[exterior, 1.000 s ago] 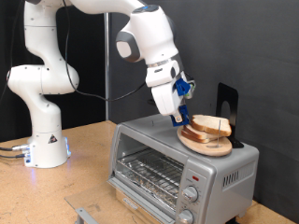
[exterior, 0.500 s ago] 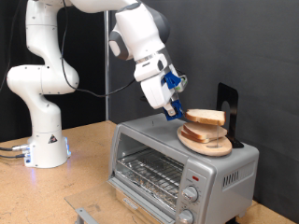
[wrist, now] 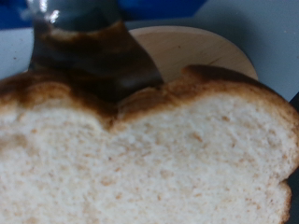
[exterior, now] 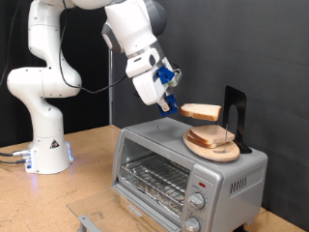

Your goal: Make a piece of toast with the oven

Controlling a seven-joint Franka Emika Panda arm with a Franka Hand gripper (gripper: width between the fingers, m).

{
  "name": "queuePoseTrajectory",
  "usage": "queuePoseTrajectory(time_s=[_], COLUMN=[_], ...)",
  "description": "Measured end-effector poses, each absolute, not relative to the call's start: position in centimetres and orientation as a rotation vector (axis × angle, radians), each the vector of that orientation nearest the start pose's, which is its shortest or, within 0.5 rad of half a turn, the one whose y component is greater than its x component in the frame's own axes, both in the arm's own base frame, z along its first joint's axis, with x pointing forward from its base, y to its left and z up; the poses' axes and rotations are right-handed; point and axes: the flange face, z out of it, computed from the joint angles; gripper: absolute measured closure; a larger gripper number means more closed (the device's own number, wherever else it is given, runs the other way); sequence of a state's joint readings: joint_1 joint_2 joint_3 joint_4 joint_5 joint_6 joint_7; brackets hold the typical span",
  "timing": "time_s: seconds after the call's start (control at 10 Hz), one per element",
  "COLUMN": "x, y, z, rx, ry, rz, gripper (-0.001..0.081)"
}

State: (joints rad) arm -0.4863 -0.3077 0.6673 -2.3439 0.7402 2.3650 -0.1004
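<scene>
1. Gripper: closed down to the thickness of the toast, pinching it by the crust edge; blue fingertips at the slice's end nearer the exterior view's left.
2. Toast: held clear in the air, roughly level, above the oven top and just above the plate; not touching the slices left there.
3. Toast, wrist view: pale, porous crumb face filling most of the frame, darker brown crust along one edge, dark finger pressed onto that crust.
4. Plate: round, wooden, light tan, smooth rim; resting on the oven top toward the exterior view's right, carrying the other slices.
5. Oven: boxy, silver-grey metal, glass door folded down open, wire rack visible inside, round knobs down the exterior view's right side.
6. Table: flat wooden surface under oven and arm base.
</scene>
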Motion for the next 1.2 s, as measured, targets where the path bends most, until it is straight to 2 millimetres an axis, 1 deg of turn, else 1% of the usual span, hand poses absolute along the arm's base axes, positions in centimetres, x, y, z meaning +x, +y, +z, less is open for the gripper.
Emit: queuePoseTrajectory(time_s=[0.2,0.4,0.6,0.7,0.9,1.0,1.2], x=[48.1,47.4,45.8,44.8,42.8,42.1,40.7], y=[10.7,9.5,7.8,7.0,4.9,3.8,1.6], z=[45.8,46.5,47.0,46.7,45.3,44.9,45.0], rx=[-2.668,-2.622,-2.617,-2.630,-2.653,-2.652,-2.633], ry=[0.241,0.234,0.265,0.284,0.344,0.369,0.373], rz=[-0.408,-0.442,-0.457,-0.445,-0.420,-0.425,-0.463], gripper=[0.0327,0.0327,0.0327,0.0327,0.0327,0.0327,0.0327])
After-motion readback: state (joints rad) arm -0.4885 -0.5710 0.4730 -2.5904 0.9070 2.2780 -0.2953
